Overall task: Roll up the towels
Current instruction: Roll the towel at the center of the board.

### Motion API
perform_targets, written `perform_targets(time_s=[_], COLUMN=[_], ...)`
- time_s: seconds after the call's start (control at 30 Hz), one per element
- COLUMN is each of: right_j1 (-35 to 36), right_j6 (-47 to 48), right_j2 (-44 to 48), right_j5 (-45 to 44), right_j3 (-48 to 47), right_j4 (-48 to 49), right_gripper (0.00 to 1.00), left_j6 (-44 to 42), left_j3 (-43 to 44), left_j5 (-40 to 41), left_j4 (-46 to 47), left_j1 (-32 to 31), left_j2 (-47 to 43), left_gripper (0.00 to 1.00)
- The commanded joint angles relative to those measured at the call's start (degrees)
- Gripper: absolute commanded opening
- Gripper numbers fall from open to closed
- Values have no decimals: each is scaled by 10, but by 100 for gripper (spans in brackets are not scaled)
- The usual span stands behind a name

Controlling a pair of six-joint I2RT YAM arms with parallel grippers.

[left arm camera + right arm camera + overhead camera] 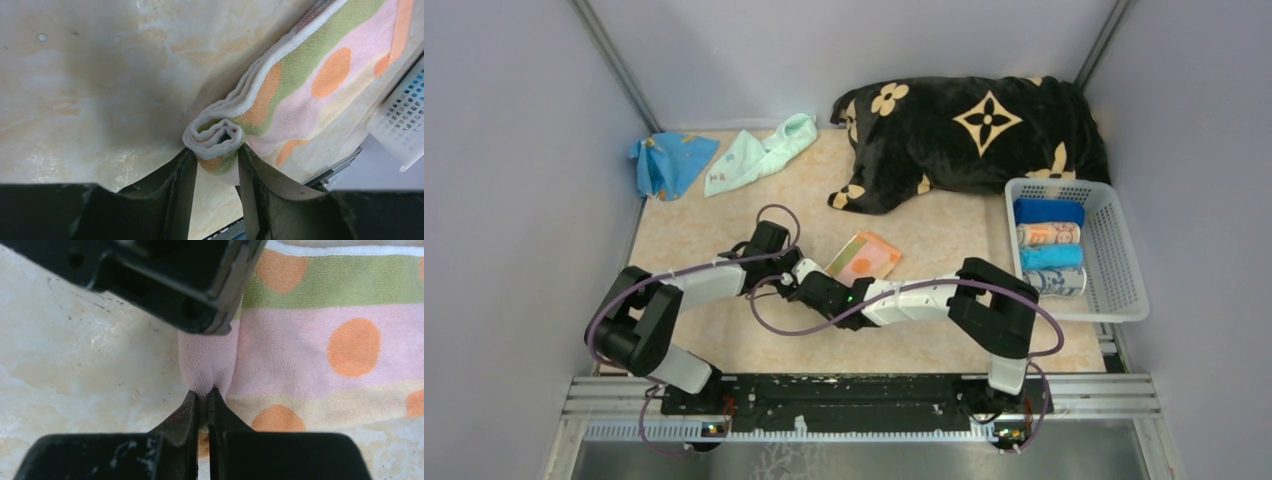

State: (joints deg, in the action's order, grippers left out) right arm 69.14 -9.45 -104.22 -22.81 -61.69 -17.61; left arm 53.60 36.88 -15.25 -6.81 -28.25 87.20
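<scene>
A folded orange, pink and green towel point(864, 256) lies mid-table. Its near end is curled into a small roll point(216, 137). My left gripper point(786, 262) is partly open around that rolled end, a finger point(182, 170) on each side of it. My right gripper point(802, 276) is shut on the pink edge of the same towel point(300, 340), which bunches at its fingertips point(204, 396). The left gripper's body fills the top of the right wrist view. A blue towel point(667, 162) and a mint green towel point(759, 152) lie crumpled at the back left.
A white basket point(1114, 262) at the right holds several rolled towels point(1049, 258); its corner shows in the left wrist view point(400, 120). A big black blanket point(974, 135) with beige flowers lies at the back. Grey walls close in both sides.
</scene>
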Motion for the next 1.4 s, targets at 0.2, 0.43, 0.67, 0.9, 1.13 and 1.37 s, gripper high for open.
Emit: perform_targets(time_s=[0.2, 0.43, 0.67, 0.9, 1.13, 1.37], right_j1=[-91, -186, -265, -297, -303, -304], right_j6=[-72, -212, -434, -553, -564, -468], right_j2=[34, 28, -31, -110, -131, -86], right_j5=[402, 641, 752, 786, 786, 749], right_j3=[71, 155, 248, 268, 261, 235], right_j4=[133, 347, 629, 776, 764, 593], right_gripper=[0, 0, 0, 0, 0, 0], left_j6=[-26, -13, 7, 16, 21, 31], left_j3=[-38, -58, -71, -95, -106, -107], left_j5=[143, 128, 38, 0, -22, -12], left_j4=[-164, -201, -154, -107, -38, 0], left_j1=[14, 23, 24, 22, 22, 18], left_j2=[-123, -223, -237, -253, -203, -134], left_gripper=[70, 78, 79, 77, 68, 56])
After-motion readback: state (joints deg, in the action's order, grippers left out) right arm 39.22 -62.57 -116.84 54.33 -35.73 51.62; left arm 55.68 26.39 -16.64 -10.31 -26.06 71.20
